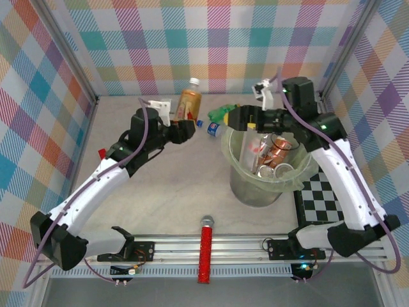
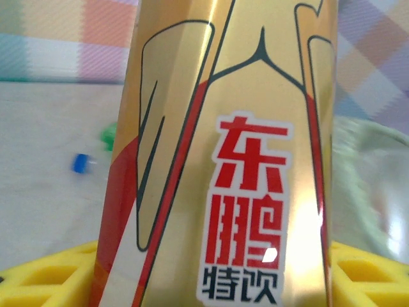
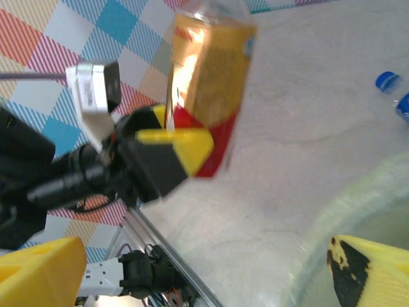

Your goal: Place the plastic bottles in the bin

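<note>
An amber bottle with a gold and red label is held in the air near the back wall. My left gripper is shut on its lower part, with yellow fingers at either side of it. Its finger lies across the bottle in the right wrist view. A green bottle and a clear bottle with a blue cap lie by the bin, which holds several cans. My right gripper hangs open and empty at the bin's left rim, fingers wide apart.
A red glittery stick lies at the front rail. A small red block sits by the left wall. A black and white checkered mat lies right of the bin. Plaid walls close in the back and sides.
</note>
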